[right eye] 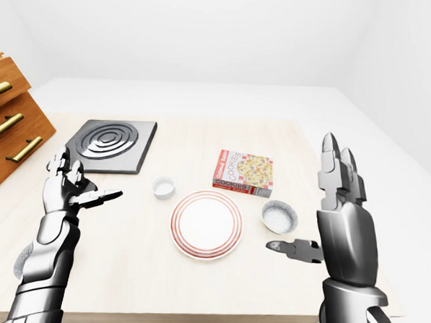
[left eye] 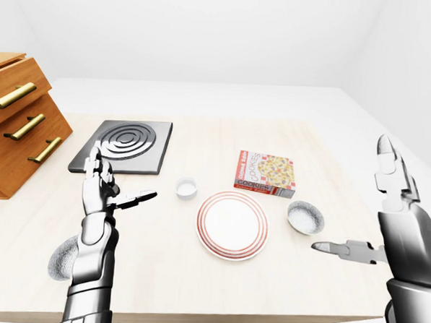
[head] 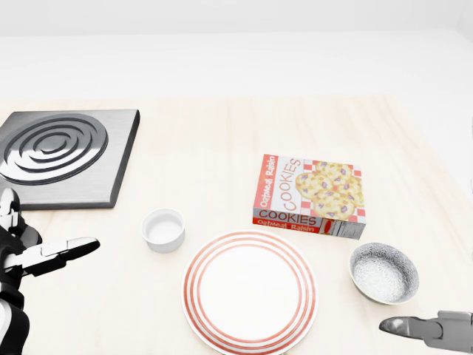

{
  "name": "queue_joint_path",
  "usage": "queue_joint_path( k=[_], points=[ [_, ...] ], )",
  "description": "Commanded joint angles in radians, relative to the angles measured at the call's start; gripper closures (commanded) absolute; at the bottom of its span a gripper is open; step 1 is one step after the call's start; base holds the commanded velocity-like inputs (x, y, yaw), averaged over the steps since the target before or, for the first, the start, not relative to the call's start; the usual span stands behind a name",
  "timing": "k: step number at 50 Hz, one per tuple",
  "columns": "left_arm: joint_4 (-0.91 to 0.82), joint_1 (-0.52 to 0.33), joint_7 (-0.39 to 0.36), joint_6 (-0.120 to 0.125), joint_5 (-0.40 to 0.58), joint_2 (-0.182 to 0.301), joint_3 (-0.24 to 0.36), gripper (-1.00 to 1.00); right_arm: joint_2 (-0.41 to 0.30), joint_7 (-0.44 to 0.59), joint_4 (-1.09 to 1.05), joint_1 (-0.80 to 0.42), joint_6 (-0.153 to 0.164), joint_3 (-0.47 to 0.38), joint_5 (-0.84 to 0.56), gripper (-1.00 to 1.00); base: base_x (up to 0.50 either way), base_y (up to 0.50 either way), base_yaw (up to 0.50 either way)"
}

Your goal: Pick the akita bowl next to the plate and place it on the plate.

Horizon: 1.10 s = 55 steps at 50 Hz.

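Cookie box (head: 309, 196) just beside akita bowl (head: 383, 272)
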Motion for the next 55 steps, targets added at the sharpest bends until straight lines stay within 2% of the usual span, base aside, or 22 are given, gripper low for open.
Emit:
queue_joint_path(
  k=[1,2,4,7,8,9,10,13,20,21,22,27,30,32,36,38,39,43,45,47,49,55],
  points=[
    [0.026,-0.005,-0.004,-0.019,0.000,0.002,0.002,-1.00,0.030,-0.096,0.118,0.056,0.000,-0.081,-0.267,-1.00,0.00,0.00,0.00],
    [0.027,-0.005,-0.003,-0.020,-0.001,0.002,0.002,-1.00,0.035,-0.093,0.119,0.054,0.000,-0.085,-0.270,-1.00,0.00,0.00,0.00],
    [0.008,-0.002,0.001,-0.005,-0.002,0.003,0.001,-1.00,0.051,-0.103,0.130,0.058,0.000,-0.079,-0.293,-1.00,0.00,0.00,0.00],
    [0.012,-0.002,0.000,-0.008,-0.002,0.002,0.002,-1.00,0.069,-0.098,0.141,0.077,-0.009,-0.069,-0.311,-1.00,0.00,0.00,0.00],
    [0.014,-0.003,0.000,-0.008,-0.003,0.003,0.002,-1.00,0.072,-0.101,0.158,0.095,-0.024,-0.064,-0.331,-1.00,0.00,0.00,0.00],
    [-0.004,0.001,0.003,0.006,-0.005,0.002,0.002,-1.00,0.073,-0.116,0.175,0.112,-0.050,-0.063,-0.346,-1.00,0.00,0.00,0.00],
    [0.009,-0.001,0.001,-0.003,-0.005,0.002,0.003,-1.00,0.081,-0.124,0.187,0.122,-0.061,-0.063,-0.349,-1.00,0.00,0.00,0.00],
    [-0.003,0.001,0.004,0.004,-0.003,0.001,0.001,-1.00,0.105,-0.143,0.219,0.158,-0.092,-0.060,-0.370,-1.00,0.00,0.00,0.00],
    [-0.010,0.003,0.005,0.009,-0.001,0.000,0.002,-1.00,0.118,-0.183,0.258,0.175,-0.106,-0.049,-0.422,-1.00,0.00,0.00,0.00],
    [-0.008,0.002,0.005,0.008,-0.002,0.000,0.002,-1.00,0.119,-0.187,0.261,0.177,-0.104,-0.048,-0.433,-1.00,0.00,0.00,0.00],
    [0.012,-0.002,0.001,-0.006,-0.001,0.001,0.003,-1.00,0.119,-0.197,0.272,0.179,-0.106,-0.041,-0.449,-1.00,0.00,0.00,0.00],
    [0.023,-0.005,0.002,-0.014,-0.002,0.002,0.002,-1.00,0.119,-0.213,0.291,0.182,-0.089,-0.011,-0.481,-1.00,0.00,0.00,0.00],
    [0.028,-0.006,0.003,-0.019,-0.002,0.002,0.000,-1.00,0.116,-0.224,0.310,0.181,-0.067,0.012,-0.505,-1.00,0.00,0.00,0.00],
    [0.000,-0.001,0.008,0.004,-0.004,0.002,0.000,-1.00,0.113,-0.244,0.332,0.179,-0.056,0.037,-0.526,-1.00,0.00,0.00,0.00],
    [0.012,-0.003,0.004,-0.006,-0.003,0.002,0.001,-1.00,0.091,-0.265,0.360,0.160,-0.016,0.067,-0.536,-1.00,0.00,0.00,0.00],
    [-0.008,0.002,0.008,0.009,-0.003,0.001,0.000,-1.00,0.077,-0.276,0.370,0.150,0.000,0.075,-0.535,-1.00,0.00,0.00,0.00],
    [0.013,-0.002,0.003,-0.009,-0.002,0.001,0.002,-1.00,0.070,-0.284,0.377,0.143,0.000,0.077,-0.536,-1.00,0.00,0.00,0.00],
    [0.026,-0.006,0.002,-0.017,-0.003,0.003,0.002,-1.00,0.055,-0.305,0.401,0.133,0.000,0.092,-0.526,-1.00,0.00,0.00,0.00],
    [0.028,-0.006,0.002,-0.019,-0.003,0.003,0.001,-1.00,0.046,-0.317,0.417,0.127,0.000,0.098,-0.526,-1.00,0.00,0.00,0.00],
    [0.004,-0.001,0.007,0.000,-0.004,0.002,0.000,-1.00,0.035,-0.335,0.444,0.121,0.000,0.099,-0.524,-1.00,0.00,0.00,0.00],
    [0.002,-0.002,0.007,0.002,-0.003,0.002,0.000,-1.00,0.027,-0.347,0.466,0.117,0.000,0.103,-0.522,-1.00,0.00,0.00,0.00],
    [0.017,-0.007,0.005,-0.008,-0.002,0.003,0.001,-1.00,0.003,-0.389,0.537,0.083,0.000,0.103,-0.512,-1.00,0.00,0.00,0.00]
  ],
)
